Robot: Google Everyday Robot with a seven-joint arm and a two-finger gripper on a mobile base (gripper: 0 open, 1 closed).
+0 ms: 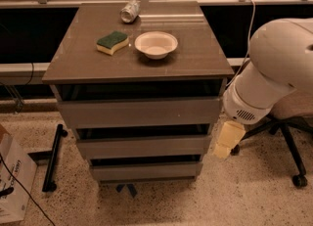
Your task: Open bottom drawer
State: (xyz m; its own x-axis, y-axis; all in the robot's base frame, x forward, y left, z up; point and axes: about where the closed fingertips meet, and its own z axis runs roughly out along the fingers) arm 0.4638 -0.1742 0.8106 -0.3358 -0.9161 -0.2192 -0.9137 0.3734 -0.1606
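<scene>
The grey cabinet (137, 58) has three drawer fronts stacked under its top. The bottom drawer (145, 171) is the shortest and narrowest, with a flat handleless front, and it looks closed, flush with the frame. The medium-height drawer (142, 146) and the tallest drawer (139, 113) sit above it. My gripper (226, 140), a cream-coloured piece hanging below the big white arm (274, 68), is just off the cabinet's right side, level with the medium-height drawer. It touches nothing.
On the cabinet top lie a green-and-yellow sponge (112, 42), a white bowl (156, 44) and a tipped can (130, 11). An office chair (293, 117) stands behind the arm at right. A cardboard box (12, 181) and a black bar (53, 159) are on the floor at left.
</scene>
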